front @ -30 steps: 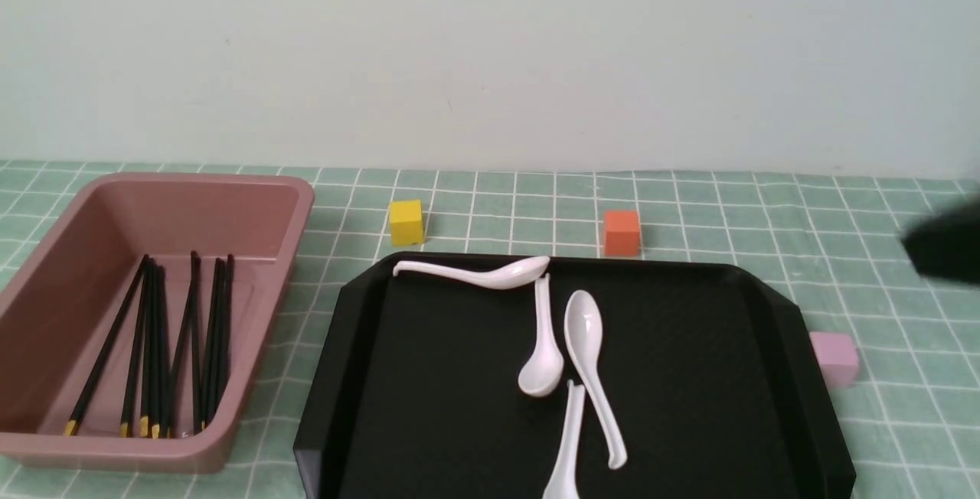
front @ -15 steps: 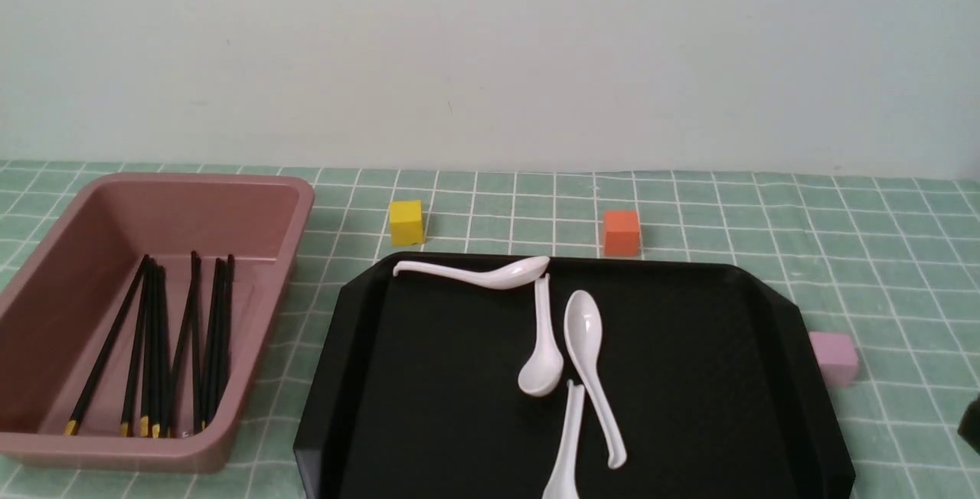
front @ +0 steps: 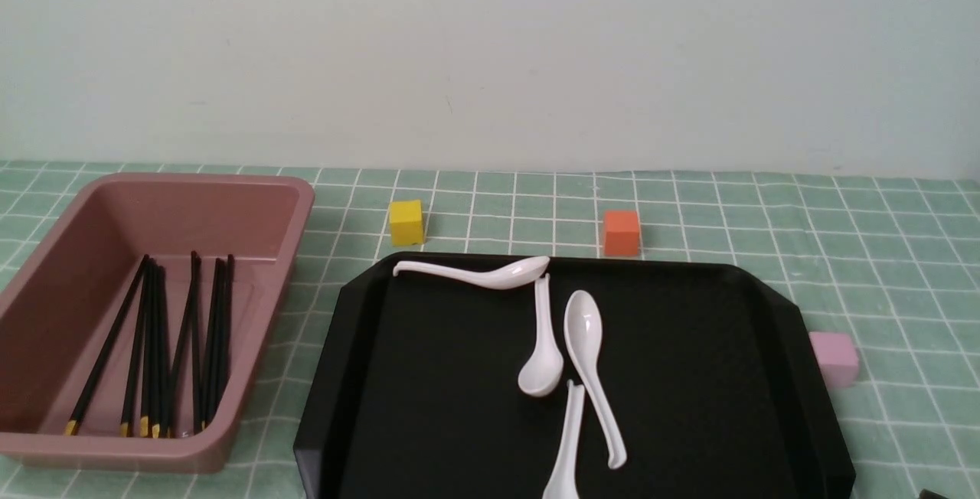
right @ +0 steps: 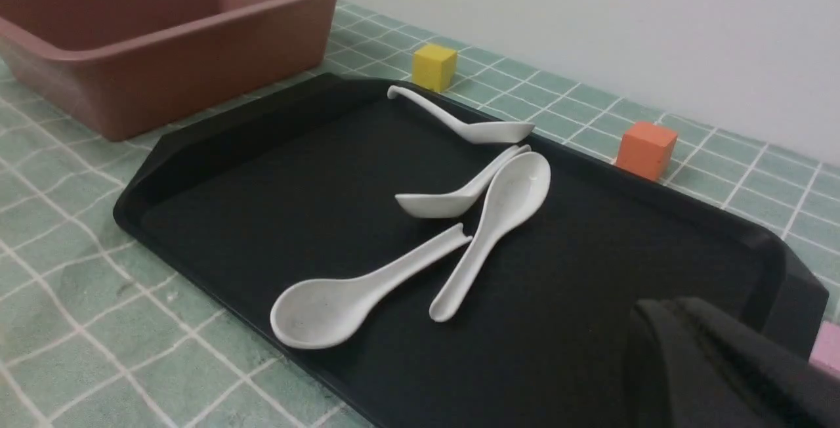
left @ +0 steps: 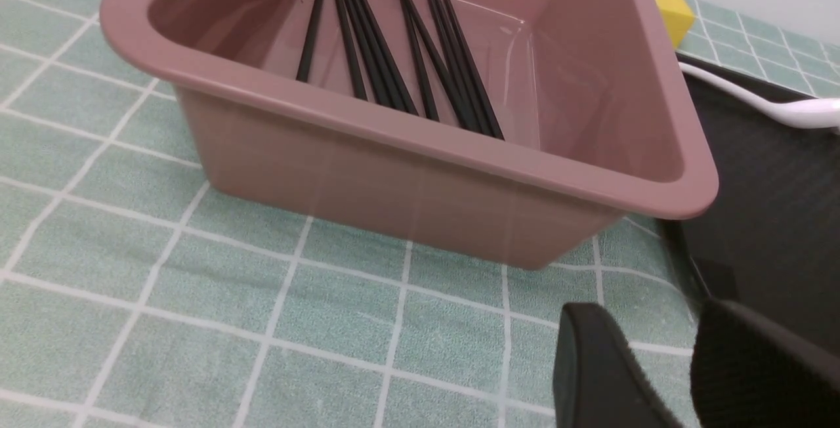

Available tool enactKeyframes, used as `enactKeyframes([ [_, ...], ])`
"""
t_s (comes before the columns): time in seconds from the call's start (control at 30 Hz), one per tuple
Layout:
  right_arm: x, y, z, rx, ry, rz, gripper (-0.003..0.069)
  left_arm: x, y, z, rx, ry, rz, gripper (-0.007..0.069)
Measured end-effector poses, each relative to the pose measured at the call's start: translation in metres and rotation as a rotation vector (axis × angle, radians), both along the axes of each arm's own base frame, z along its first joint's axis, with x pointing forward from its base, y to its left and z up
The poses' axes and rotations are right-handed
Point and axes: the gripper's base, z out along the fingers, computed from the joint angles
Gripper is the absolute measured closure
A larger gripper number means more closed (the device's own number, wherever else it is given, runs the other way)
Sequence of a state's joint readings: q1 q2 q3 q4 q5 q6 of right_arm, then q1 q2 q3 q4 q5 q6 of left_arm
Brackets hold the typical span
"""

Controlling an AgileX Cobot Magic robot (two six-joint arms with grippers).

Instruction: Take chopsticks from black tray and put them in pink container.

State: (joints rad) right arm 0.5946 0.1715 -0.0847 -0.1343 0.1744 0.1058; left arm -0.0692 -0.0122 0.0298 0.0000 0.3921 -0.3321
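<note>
Several black chopsticks (front: 157, 346) with yellow ends lie inside the pink container (front: 298, 200) at the left. The left wrist view shows the same chopsticks (left: 394, 54) in the pink container (left: 420, 139). My left gripper (left: 650, 323) hovers over the cloth by the container's near corner, open and holding nothing. The black tray (front: 459, 407) holds only white spoons (front: 586, 331); no chopstick shows on it. My right gripper (right: 666, 310) is shut and empty over the black tray (right: 262, 172), near its corner. Only a dark sliver of the right arm (front: 930, 494) shows in the front view.
A yellow cube (front: 406, 221) and an orange cube (front: 621, 233) stand behind the tray. A small pale pink cube (front: 834, 357) sits at the tray's right edge. Green checked cloth covers the table, and a plain wall closes the back.
The right arm's dark shape dropped from mid-height at the right edge to the bottom corner, almost out of the front view. Chopsticks, spoons and cubes have not moved.
</note>
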Motion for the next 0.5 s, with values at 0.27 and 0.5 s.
enactKeyframes([
  [0.27, -0.003, -0.002, 0.001, 0.055, 0.01, -0.005, 0.0643, 0.0, 0.0, 0.0, 0.0, 0.0, 0.0, 0.0386],
  [0.5, 0.0, -0.014, -0.005, 0.03, 0.056, -0.194, 0.0637, 0.0, 0.0, 0.0, 0.0, 0.0, 0.0, 0.0386],
])
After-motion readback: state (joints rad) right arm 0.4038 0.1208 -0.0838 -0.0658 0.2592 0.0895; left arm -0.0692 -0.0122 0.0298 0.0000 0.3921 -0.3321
